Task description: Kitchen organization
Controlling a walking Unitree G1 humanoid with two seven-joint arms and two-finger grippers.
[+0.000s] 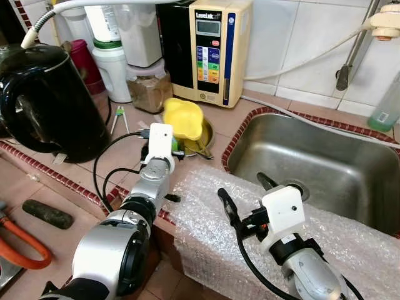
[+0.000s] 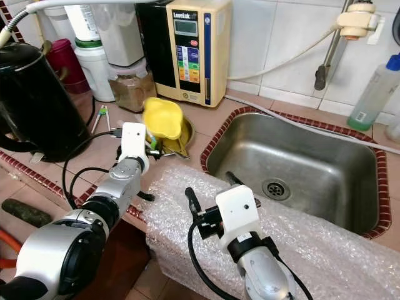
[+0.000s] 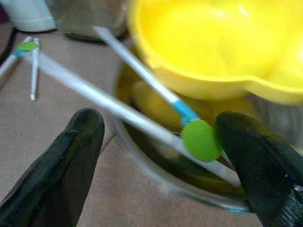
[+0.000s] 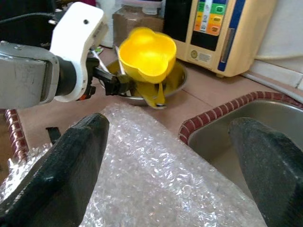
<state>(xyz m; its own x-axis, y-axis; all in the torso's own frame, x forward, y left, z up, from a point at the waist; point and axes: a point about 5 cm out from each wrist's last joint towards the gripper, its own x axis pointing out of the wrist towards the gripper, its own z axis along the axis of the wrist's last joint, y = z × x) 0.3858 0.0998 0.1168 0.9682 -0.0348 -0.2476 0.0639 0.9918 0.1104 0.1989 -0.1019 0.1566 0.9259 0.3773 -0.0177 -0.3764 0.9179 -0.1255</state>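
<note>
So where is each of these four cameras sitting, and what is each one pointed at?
Left and right eye views: on the head, looking down at the counter, the sink and both silver arms.
Left wrist view: on the left arm, looking along the open left gripper at white chopsticks by the yellow bowl.
Right wrist view: along the open right gripper above the bubble wrap.
Shared: the yellow bowl shows in all four.

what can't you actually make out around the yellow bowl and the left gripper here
- What else lies in the metal dish: hidden beneath the yellow bowl in both eye views and the right wrist view.
- Left gripper: in the eye views its fingers are behind its own white wrist housing.
- Green-tipped white utensil: blurred in the left wrist view, so its fine detail is unclear.
- Writing on the beige appliance: too small to read.
</note>
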